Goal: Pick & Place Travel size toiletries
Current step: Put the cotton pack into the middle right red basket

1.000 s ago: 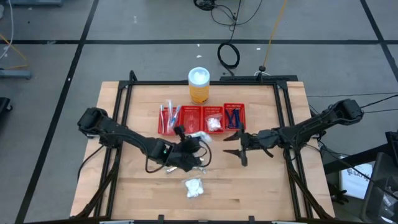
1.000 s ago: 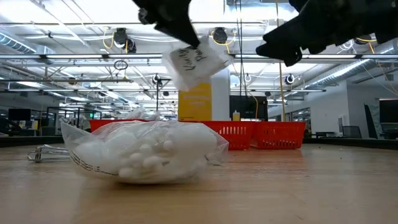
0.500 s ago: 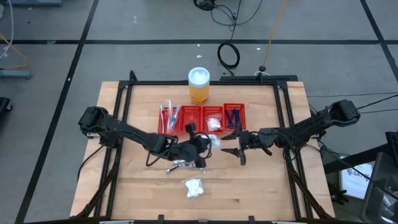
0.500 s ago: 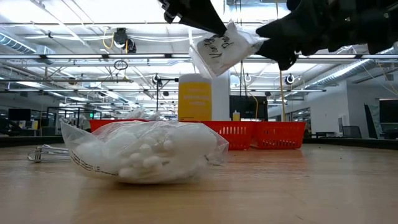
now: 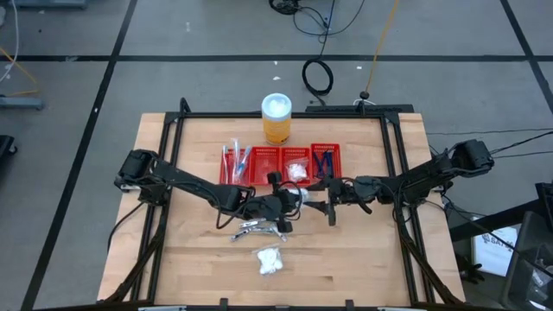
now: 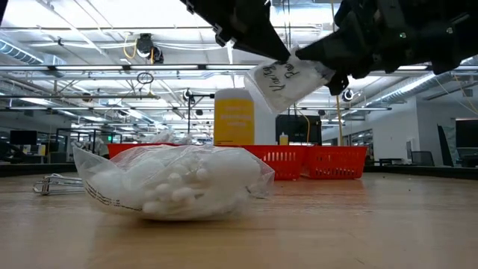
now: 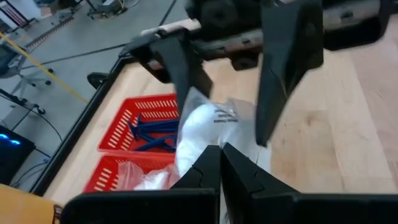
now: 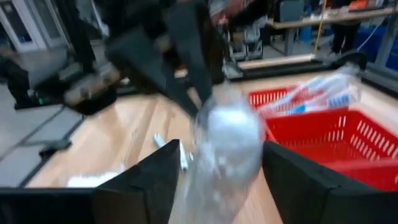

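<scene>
Now the left gripper [image 5: 292, 200] pinches a white packet [image 6: 287, 81], tilted, between the right gripper's [image 5: 329, 201] wide-spread fingers, above the red tray [image 5: 281, 164].

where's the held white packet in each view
High: packet at table centre, between both grippers, just in front of the red tray.
Low: top centre, above the tray.
Left wrist: centre, pinched by the left fingers, tray behind.
Right wrist: centre, between the open right fingers.
Shared landmark: the red tray.
</scene>
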Robot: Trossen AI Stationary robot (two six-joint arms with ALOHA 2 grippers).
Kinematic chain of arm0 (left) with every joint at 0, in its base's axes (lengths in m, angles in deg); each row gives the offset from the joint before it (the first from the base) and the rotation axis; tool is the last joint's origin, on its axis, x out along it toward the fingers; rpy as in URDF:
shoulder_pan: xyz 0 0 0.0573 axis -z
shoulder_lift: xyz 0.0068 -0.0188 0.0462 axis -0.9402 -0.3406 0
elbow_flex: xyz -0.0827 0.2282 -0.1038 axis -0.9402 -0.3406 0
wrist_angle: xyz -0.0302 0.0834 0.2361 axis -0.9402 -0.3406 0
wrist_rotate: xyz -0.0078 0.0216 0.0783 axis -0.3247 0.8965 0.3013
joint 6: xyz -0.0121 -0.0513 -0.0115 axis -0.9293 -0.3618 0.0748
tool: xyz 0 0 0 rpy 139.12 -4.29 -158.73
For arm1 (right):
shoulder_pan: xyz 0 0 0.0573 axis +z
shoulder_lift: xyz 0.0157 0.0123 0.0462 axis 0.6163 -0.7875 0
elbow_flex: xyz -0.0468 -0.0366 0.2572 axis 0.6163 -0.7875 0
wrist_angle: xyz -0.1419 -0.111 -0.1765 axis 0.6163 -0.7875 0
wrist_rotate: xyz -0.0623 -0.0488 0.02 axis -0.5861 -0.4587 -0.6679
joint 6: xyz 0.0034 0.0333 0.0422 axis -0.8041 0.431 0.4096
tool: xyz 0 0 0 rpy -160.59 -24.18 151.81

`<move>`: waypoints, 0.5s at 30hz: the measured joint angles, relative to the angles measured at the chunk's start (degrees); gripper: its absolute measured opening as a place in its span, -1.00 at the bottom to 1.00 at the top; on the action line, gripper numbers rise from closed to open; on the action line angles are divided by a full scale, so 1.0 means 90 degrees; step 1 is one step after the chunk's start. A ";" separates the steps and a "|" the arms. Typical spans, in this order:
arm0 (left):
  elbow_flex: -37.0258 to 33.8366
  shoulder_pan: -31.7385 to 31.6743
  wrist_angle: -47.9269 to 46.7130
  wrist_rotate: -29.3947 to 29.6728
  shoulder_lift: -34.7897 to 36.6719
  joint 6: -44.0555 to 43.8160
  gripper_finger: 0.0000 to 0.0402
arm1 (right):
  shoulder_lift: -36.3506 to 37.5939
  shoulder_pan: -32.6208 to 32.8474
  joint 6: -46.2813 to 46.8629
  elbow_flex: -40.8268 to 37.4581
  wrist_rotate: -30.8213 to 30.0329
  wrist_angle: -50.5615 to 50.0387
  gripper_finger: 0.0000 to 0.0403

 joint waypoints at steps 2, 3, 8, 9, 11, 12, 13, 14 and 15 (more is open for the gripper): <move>0.0000 -0.0007 0.0059 0.0009 0.0000 0.0000 -1.00 | 0.0000 0.0000 0.0018 -0.0002 0.0011 -0.0155 -0.04; 0.0000 -0.0009 0.0099 0.0018 0.0000 0.0000 -1.00 | 0.0000 0.0000 0.0019 -0.0002 0.0008 -0.0225 -0.09; 0.0000 -0.0007 0.0426 0.0018 0.0002 0.0151 -1.00 | 0.0000 -0.0029 -0.0085 -0.0002 -0.0006 -0.0374 -0.37; 0.0000 -0.0003 0.0436 0.0018 0.0002 0.0137 -0.99 | 0.0000 -0.0029 -0.0095 -0.0002 -0.0006 -0.0373 -0.43; 0.0000 -0.0003 0.0454 0.0015 0.0002 0.0093 -0.98 | 0.0000 -0.0029 -0.0140 -0.0002 0.0006 -0.0387 -0.55; 0.0000 -0.0005 0.0489 0.0015 0.0002 0.0088 -0.97 | 0.0000 -0.0029 -0.0173 -0.0002 0.0044 -0.0383 -0.61; 0.0000 -0.0005 0.0543 0.0012 0.0002 0.0075 -0.96 | 0.0000 -0.0032 -0.0212 -0.0002 0.0128 -0.0374 -0.67; 0.0000 -0.0005 0.0588 0.0013 0.0002 0.0072 -0.94 | 0.0000 -0.0034 -0.0257 -0.0002 0.0159 -0.0366 -0.74; 0.0000 -0.0005 0.0646 0.0018 0.0002 0.0067 -0.91 | 0.0000 -0.0034 -0.0276 -0.0002 0.0181 -0.0367 -0.80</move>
